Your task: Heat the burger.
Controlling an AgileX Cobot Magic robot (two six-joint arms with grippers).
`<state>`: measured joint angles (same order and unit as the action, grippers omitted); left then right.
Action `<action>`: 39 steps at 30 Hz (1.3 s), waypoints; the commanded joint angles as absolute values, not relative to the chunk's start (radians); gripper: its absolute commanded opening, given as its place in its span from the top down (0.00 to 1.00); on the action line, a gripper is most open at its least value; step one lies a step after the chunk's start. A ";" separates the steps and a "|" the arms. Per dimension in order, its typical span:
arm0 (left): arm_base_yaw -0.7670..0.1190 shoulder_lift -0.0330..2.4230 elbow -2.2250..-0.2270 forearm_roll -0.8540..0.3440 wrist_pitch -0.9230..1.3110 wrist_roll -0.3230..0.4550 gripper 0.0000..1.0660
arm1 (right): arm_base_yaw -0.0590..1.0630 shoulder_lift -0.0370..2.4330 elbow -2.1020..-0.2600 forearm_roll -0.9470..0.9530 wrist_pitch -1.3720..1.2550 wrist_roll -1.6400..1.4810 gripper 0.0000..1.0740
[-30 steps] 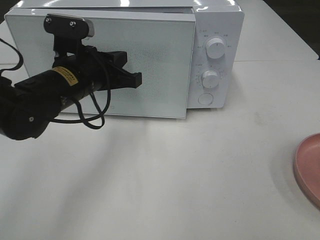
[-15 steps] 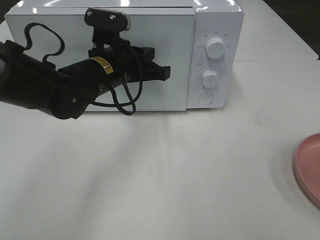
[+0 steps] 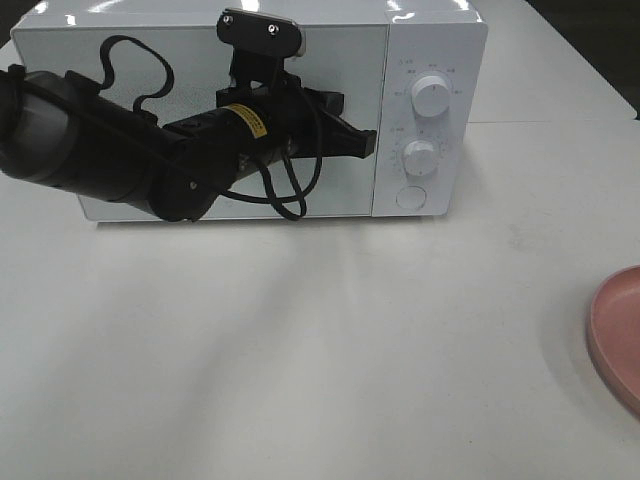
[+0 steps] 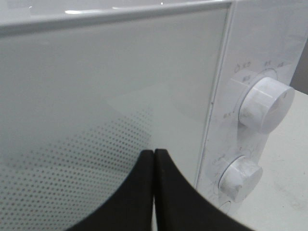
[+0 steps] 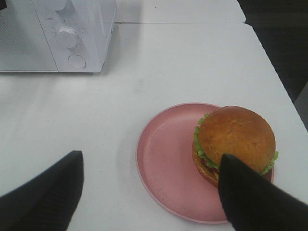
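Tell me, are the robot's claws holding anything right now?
No, nothing is held. The left gripper is shut empty against the microwave door. The right gripper is open above the pink plate, and the burger sits on it untouched.

Burger (image 5: pixel 236 137) on pink plate (image 5: pixel 166 161)

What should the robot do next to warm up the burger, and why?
Probably lower the open right gripper around the burger and close on it. The burger sits on the pink plate, outside the microwave. The microwave door looks shut, with the shut left gripper against it, so it would need opening too.
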<state>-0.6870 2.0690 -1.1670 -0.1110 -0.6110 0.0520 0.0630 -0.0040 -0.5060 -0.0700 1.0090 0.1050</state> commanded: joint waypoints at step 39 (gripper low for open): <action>-0.709 1.601 -1.094 -0.181 0.825 0.023 0.05 | 0.059 -0.031 -0.505 -0.068 0.998 0.098 0.30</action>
